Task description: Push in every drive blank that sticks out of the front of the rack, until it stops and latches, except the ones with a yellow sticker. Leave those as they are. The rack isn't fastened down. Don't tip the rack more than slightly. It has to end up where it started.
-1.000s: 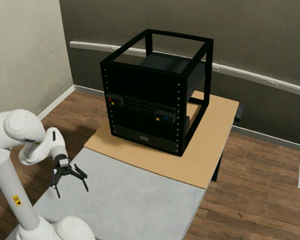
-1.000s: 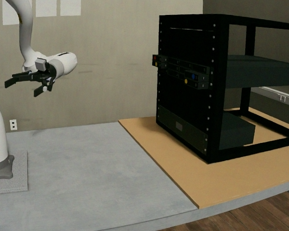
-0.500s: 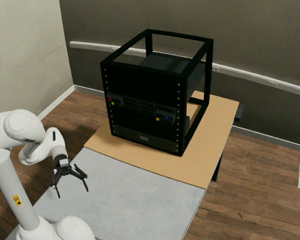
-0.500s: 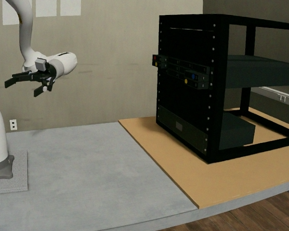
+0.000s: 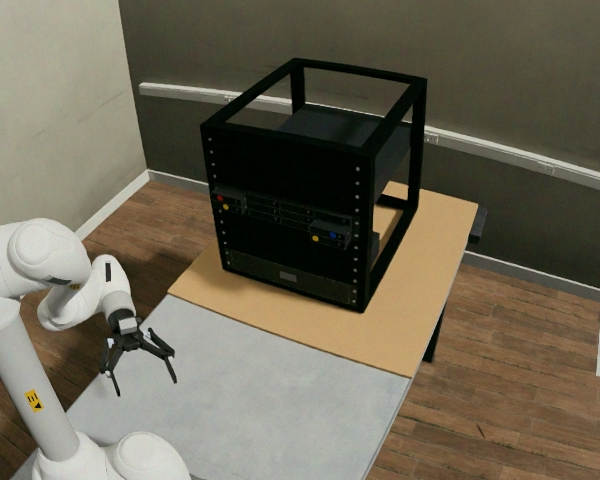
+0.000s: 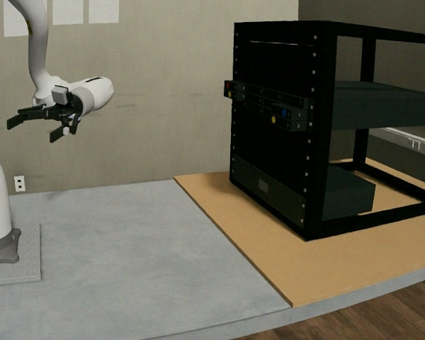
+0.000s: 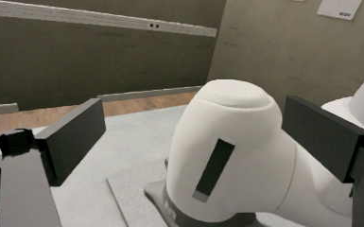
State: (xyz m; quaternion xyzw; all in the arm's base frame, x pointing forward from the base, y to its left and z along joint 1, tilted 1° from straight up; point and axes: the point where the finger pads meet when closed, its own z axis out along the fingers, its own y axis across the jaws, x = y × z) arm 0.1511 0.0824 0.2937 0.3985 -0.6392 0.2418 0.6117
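At the table's nine o'clock end the gripper [image 5: 144, 373] hangs spread apart, empty; the rack [image 5: 362, 227] stands well apart toward two o'clock on tan board [image 5: 300, 315].

We see a grey table [image 6: 132, 256] carrying a tan board [image 6: 278, 263] at its far end, and on that board stands the black rack [image 6: 321, 127]. Near us, the arm's base [image 6: 2, 252] sits on a small grey mat [image 6: 25, 270].

No text can be read anywhere. A yellow label [image 5: 33, 400] with black marks sits on the arm's lower link, below the hand; its marks are illegible.
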